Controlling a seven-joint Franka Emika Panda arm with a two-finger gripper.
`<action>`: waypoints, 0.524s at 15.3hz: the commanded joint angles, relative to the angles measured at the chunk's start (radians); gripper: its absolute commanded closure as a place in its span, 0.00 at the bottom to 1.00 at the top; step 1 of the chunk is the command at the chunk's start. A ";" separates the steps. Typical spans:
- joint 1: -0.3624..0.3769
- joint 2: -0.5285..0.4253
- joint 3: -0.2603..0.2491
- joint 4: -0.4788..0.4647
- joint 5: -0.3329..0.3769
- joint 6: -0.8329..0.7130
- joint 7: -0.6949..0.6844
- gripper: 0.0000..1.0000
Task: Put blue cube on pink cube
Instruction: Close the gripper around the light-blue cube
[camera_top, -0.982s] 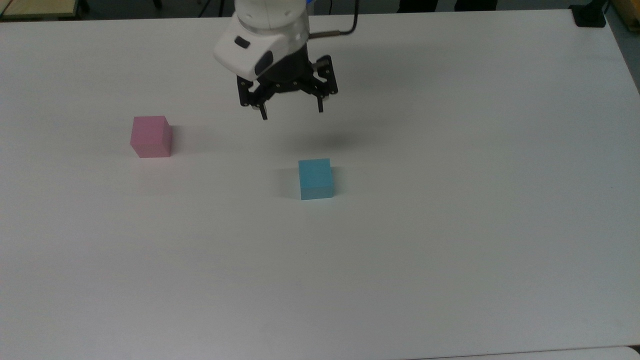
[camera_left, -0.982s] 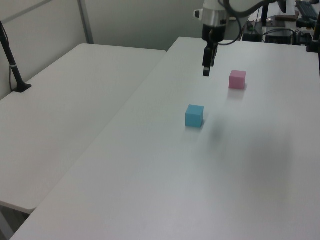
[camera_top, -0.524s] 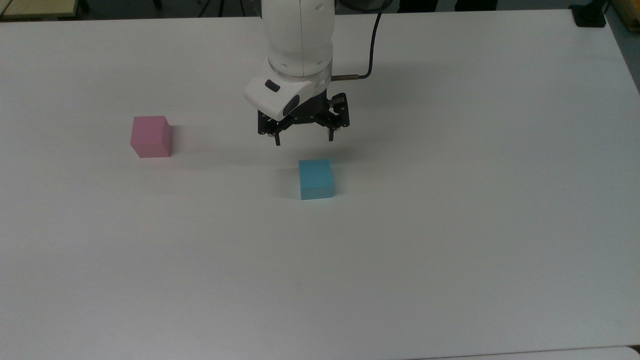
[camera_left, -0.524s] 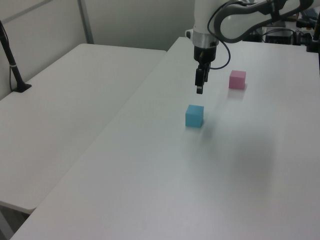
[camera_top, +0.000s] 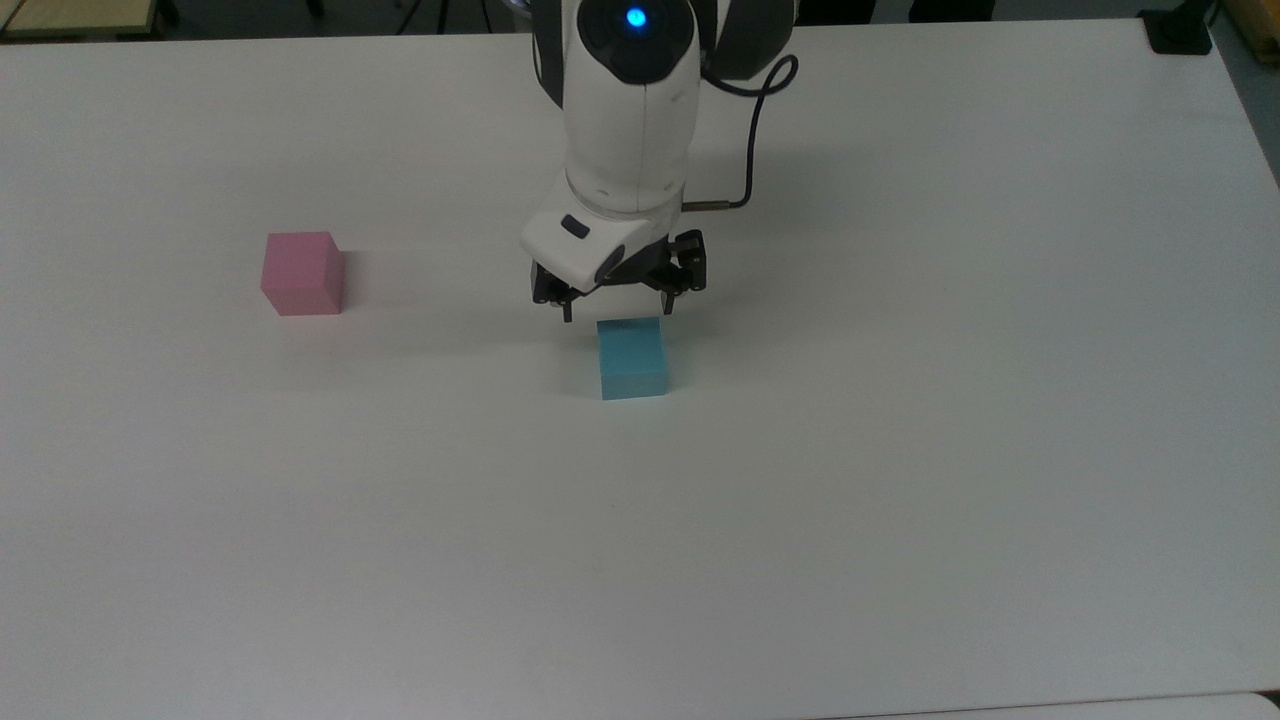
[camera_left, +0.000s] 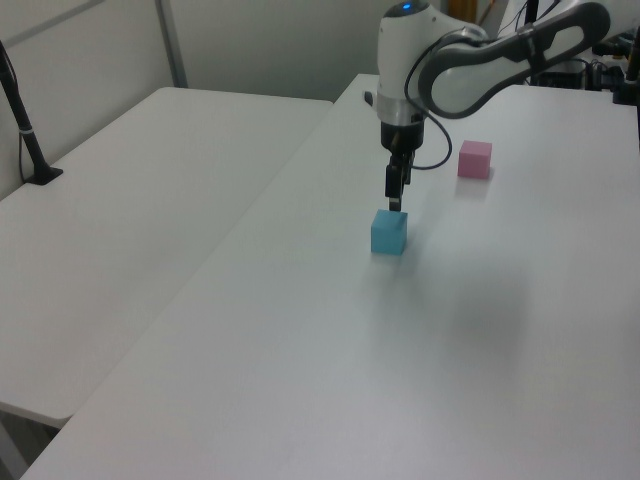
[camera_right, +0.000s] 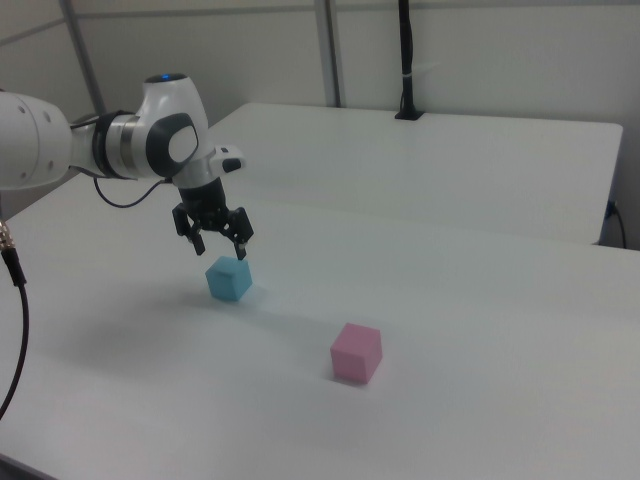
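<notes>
Your gripper (camera_top: 617, 308) hangs just above the blue cube (camera_top: 633, 358), fingers pointing down and spread wide, wider than the cube, with nothing between them. In the right view the fingertips (camera_right: 241, 253) sit a little above the cube's top face, and in the left view the gripper (camera_left: 396, 203) stands almost directly over the cube (camera_left: 389, 232), its tips nearly at the top edge. In the top view it looks slightly short of centred: the fingers sit over the cube's far edge.

The blue cube rests flat on the table (camera_top: 900, 450), untouched. The pink cube (camera_top: 302, 273) sits well apart from it, toward the top view's left, also flat on the table and bare on top.

So you are early in the task. The approach looks close to done, but nothing has been grasped. What I judge is left for you: centre over the blue cube, lower until the fingers straddle it, close, lift, carry it across to the pink cube, set it squarely on top and let go.
</notes>
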 joint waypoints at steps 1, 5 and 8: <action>0.018 0.022 0.006 -0.010 -0.041 0.038 0.047 0.00; 0.013 0.044 0.009 -0.008 -0.049 0.041 0.050 0.00; 0.013 0.061 0.009 -0.008 -0.071 0.041 0.050 0.00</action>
